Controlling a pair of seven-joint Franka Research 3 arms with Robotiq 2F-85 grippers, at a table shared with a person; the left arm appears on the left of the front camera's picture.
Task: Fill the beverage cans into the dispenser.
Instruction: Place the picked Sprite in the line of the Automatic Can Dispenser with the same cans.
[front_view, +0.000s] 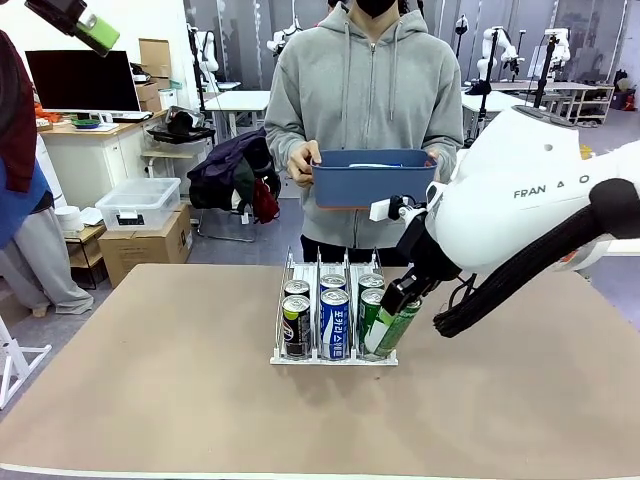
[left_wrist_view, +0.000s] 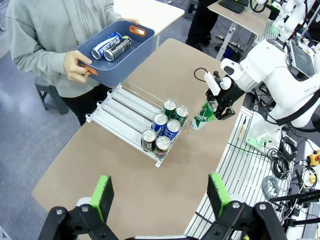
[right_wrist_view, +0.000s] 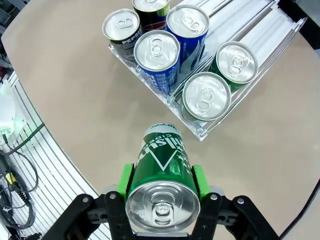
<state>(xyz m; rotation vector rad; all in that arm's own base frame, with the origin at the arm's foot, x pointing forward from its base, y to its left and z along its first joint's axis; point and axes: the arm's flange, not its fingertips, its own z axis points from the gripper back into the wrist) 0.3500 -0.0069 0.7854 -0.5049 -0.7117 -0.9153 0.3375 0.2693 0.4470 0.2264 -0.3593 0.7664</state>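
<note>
The dispenser (front_view: 300, 358) stands mid-table with two black Pepsi cans (front_view: 296, 325) in its left lane, two blue cans (front_view: 334, 322) in the middle and two green cans (front_view: 371, 300) on the right. My right gripper (front_view: 402, 300) is shut on a tilted green can (front_view: 398, 326) just beside the dispenser's front right corner. In the right wrist view this held can (right_wrist_view: 162, 167) hangs above bare table, short of the dispenser (right_wrist_view: 260, 20). My left gripper (left_wrist_view: 160, 192) is open, high above the table's left side.
Across the table a person holds a blue bin (front_view: 373, 180) behind the dispenser, with two more cans (left_wrist_view: 111, 46) lying in it. The back halves of the dispenser lanes (left_wrist_view: 122, 107) are bare. Brown tabletop (front_view: 150, 380) lies free on both sides.
</note>
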